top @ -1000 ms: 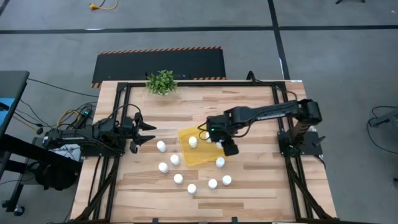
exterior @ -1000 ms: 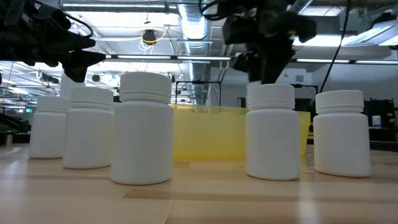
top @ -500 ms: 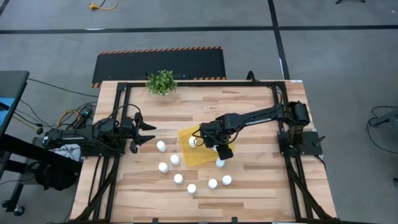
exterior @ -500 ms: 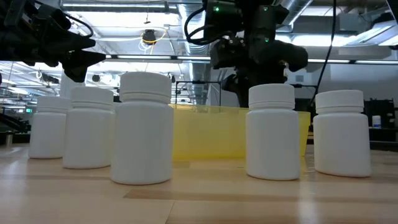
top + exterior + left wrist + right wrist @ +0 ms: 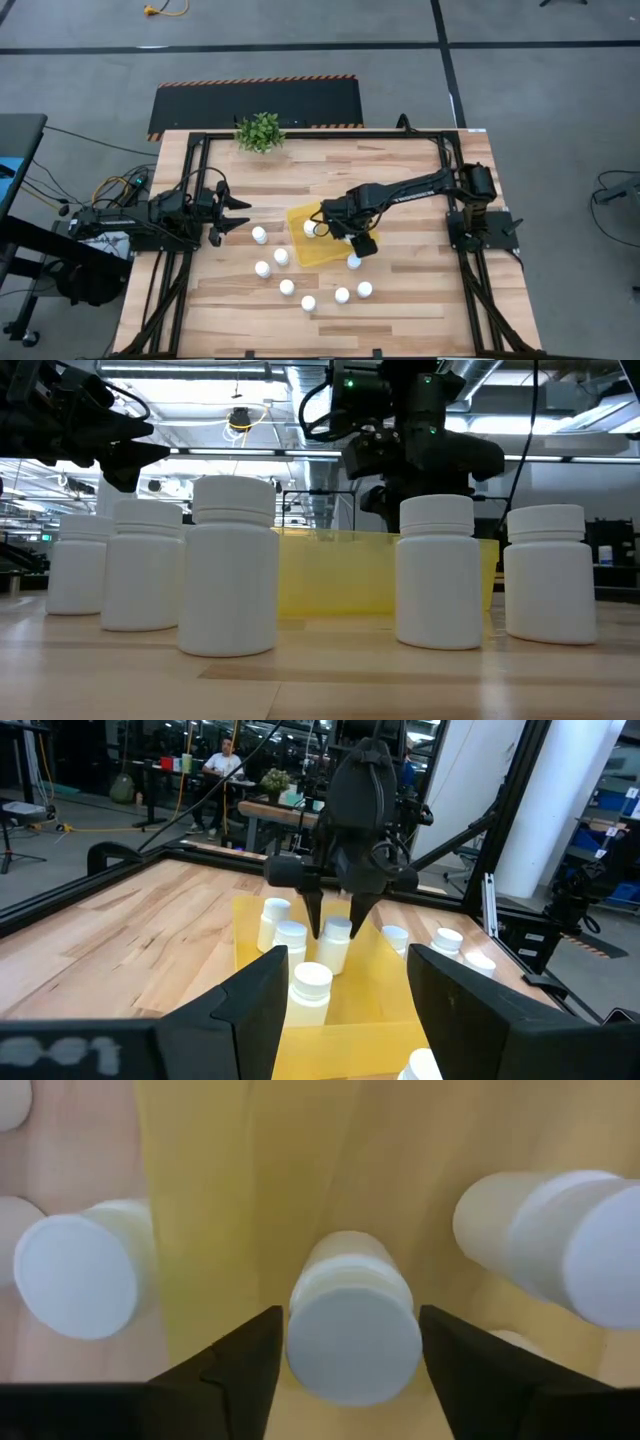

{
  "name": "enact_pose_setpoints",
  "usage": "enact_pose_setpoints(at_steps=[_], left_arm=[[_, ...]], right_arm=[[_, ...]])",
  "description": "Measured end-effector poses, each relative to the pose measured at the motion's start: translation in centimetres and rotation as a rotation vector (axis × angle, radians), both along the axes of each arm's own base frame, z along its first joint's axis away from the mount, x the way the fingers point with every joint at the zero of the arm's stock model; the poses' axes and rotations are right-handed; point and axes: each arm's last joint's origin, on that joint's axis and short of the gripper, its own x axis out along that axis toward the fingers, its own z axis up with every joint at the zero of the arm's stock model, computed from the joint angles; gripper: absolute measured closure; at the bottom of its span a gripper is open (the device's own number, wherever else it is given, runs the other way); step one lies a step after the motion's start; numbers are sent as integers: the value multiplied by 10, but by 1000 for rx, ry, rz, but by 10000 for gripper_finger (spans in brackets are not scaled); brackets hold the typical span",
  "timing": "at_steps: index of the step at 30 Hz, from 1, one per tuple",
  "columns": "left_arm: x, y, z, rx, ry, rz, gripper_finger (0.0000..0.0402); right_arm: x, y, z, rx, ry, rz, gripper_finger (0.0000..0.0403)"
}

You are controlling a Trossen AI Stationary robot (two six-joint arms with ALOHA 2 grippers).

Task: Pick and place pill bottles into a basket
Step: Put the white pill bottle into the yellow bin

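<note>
Small green potted plant [image 5: 260, 131] at the wooden table's [image 5: 400, 175] far edge, beside a hazard-striped black mat [image 5: 257, 103].

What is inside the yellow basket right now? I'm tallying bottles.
Four white pill bottles stand upright in the basket, one between the right gripper's open jaws. The arm hides part of the floor from above.

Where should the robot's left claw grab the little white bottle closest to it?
Pinch the bottle around its round body, just under the cap, coming straight down from above. It stands upright with bare table around it, so the nearby left gripper probably has room for a finger on each side.
</note>
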Motion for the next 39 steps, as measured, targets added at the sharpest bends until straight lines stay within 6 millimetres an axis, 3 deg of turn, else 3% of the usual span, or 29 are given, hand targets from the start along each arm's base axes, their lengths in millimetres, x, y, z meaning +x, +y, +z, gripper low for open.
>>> enact_pose_setpoints(at_steps=[8,14,19,26,32,36,39], left_arm=[[0,0,0,0,0,0,207],[0,0,0,0,0,0,207],[0,0,0,0,0,0,207],[0,0,0,0,0,0,207],[0,0,0,0,0,0,207],[0,0,0,0,0,0,207],[0,0,0,0,0,0,207]], right_arm=[[-1,0,2,0,4,-4,148],[-9,0,19,-2,-15,-3,148],[-16,-1,46,-26,-27,-7,148],[-44,-1,115,-45,-25,-86,148],[-86,23,164,-18,-88,-108,148],[-107,48,174,-28,-77,-129,148],[-116,68,170,-56,-78,-129,148]])
